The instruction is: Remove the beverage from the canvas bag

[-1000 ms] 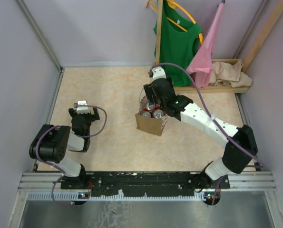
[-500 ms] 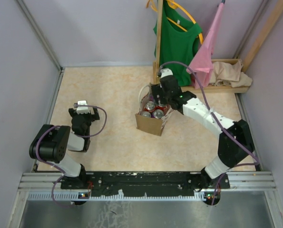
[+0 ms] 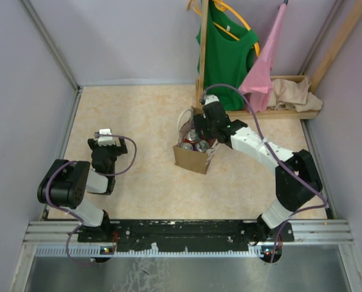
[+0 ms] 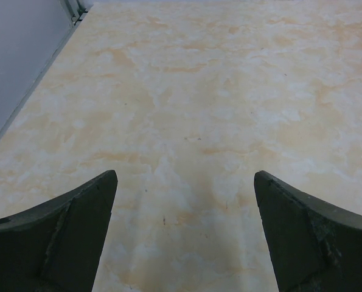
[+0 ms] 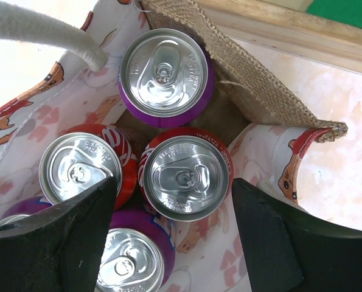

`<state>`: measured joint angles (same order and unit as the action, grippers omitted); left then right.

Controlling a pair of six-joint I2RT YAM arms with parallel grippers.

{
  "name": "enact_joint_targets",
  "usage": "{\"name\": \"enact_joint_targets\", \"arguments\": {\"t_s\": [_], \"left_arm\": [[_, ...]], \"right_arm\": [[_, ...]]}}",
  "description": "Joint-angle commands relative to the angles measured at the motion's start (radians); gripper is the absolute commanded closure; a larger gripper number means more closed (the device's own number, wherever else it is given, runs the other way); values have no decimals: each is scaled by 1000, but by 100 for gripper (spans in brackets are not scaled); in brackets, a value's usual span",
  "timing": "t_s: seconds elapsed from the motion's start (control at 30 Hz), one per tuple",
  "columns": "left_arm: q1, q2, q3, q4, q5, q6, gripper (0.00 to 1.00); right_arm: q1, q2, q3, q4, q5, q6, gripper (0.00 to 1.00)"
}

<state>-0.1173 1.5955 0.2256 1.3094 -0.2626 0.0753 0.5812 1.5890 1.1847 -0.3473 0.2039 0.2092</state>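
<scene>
Right pincer (image 5: 173, 184) gapes apart over a red can (image 5: 184, 164) inside the canvas bag (image 5: 254, 85)

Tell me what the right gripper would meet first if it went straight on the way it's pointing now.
Most likely the top of the middle red can, centred under the open right gripper inside the canvas bag. How far off it is, the pictures do not tell.
</scene>
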Motion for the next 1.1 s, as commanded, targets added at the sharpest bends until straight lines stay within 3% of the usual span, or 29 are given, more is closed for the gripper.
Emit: {"name": "enact_joint_targets", "arguments": {"t_s": [0.0, 0.47, 0.67, 1.07], "left_arm": [[1, 7, -6, 37, -6, -10, 0], [-1, 7, -6, 37, -6, -10, 0], [-1, 7, -6, 37, -6, -9, 0], [0, 7, -6, 37, -6, -10, 0]], "right_arm": [[-7, 2, -19, -14, 25, 15, 25], [-39, -117, -84, 86, 104, 109, 27], [-41, -160, -110, 153, 84, 127, 20], [-41, -58, -43, 128, 58, 127, 21]]}}
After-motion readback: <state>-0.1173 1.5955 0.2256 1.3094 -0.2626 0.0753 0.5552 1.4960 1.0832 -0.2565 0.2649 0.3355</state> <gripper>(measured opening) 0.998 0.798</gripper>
